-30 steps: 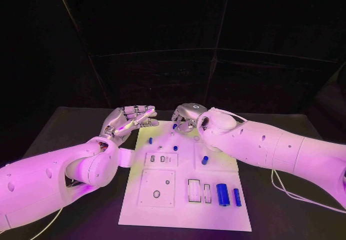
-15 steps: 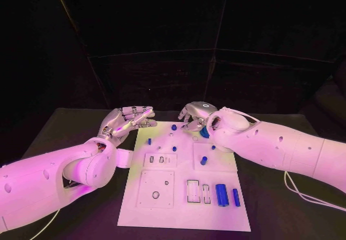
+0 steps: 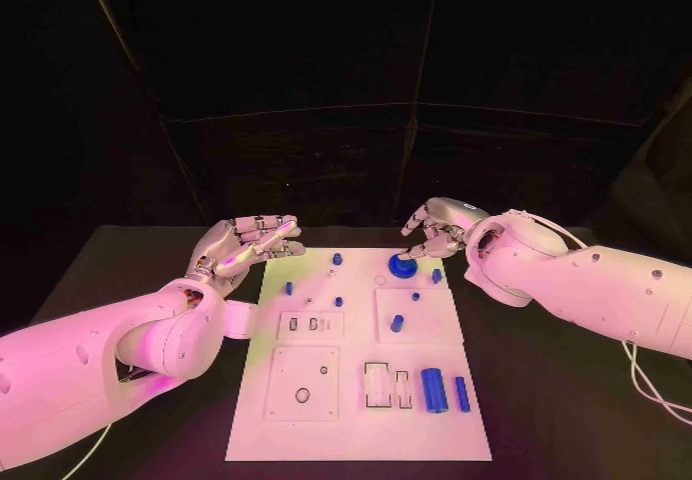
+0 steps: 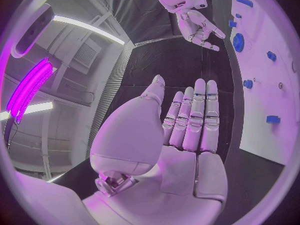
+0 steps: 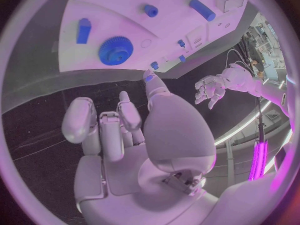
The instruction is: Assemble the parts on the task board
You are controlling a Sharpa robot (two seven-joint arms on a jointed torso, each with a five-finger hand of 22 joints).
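The white task board (image 3: 358, 435) lies in the middle of the table. A blue gear (image 3: 405, 267) sits flat near its far right corner, also seen as the gear (image 5: 115, 50) on the board (image 5: 119, 2). My right hand (image 3: 437, 229) hovers just beyond the gear with fingers pointing down, holding nothing. My left hand (image 3: 245, 244) is raised off the board's far left corner, fingers stretched out and empty. In the left wrist view that hand (image 4: 187, 130) shows straight fingers beside the board (image 4: 265, 92). Small blue pegs (image 3: 339, 299) and a blue cylinder (image 3: 433, 388) are on the board.
A short blue cylinder (image 3: 397, 323) lies mid-board and a thin blue bar (image 3: 462, 393) lies beside the big cylinder at the near right. Rectangular recesses (image 3: 376, 384) and a plate with an oval hole (image 3: 303, 395) take up the near half. Black table (image 3: 577, 400) surrounds the board.
My right hand has moved right and away from the board's far middle, leaving the blue gear uncovered on the board. The camera has shifted. The left hand has hardly moved.
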